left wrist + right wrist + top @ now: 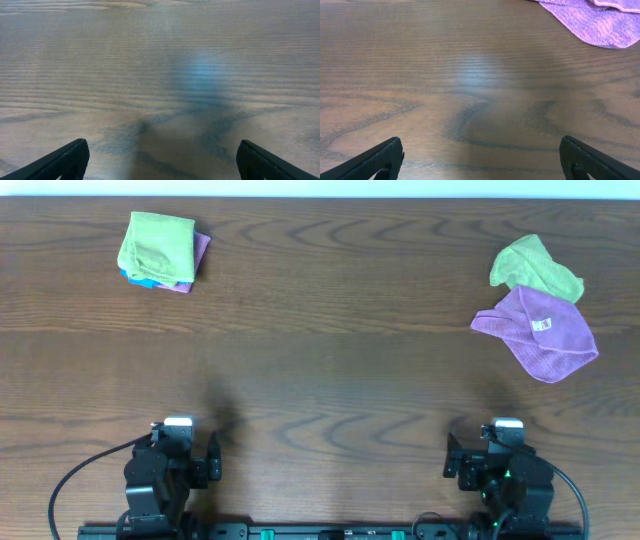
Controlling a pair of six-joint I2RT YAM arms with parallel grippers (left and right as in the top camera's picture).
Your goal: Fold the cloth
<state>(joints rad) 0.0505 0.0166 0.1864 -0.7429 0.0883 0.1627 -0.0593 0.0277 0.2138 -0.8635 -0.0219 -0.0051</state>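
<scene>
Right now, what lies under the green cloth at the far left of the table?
The green cloth tops a stack: a purple cloth shows at its right edge, a blue cloth at its near-left corner. The rest of both is covered.

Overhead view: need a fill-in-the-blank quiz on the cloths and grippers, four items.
1. The folded stack has a ___ cloth on top.
2. The loose purple cloth lies on the ___ arm's side.
3. The right wrist view shows an edge of the loose ___ cloth.
4. The left gripper and the right gripper both stand ___.

Missing words: green; right; purple; open.
</scene>
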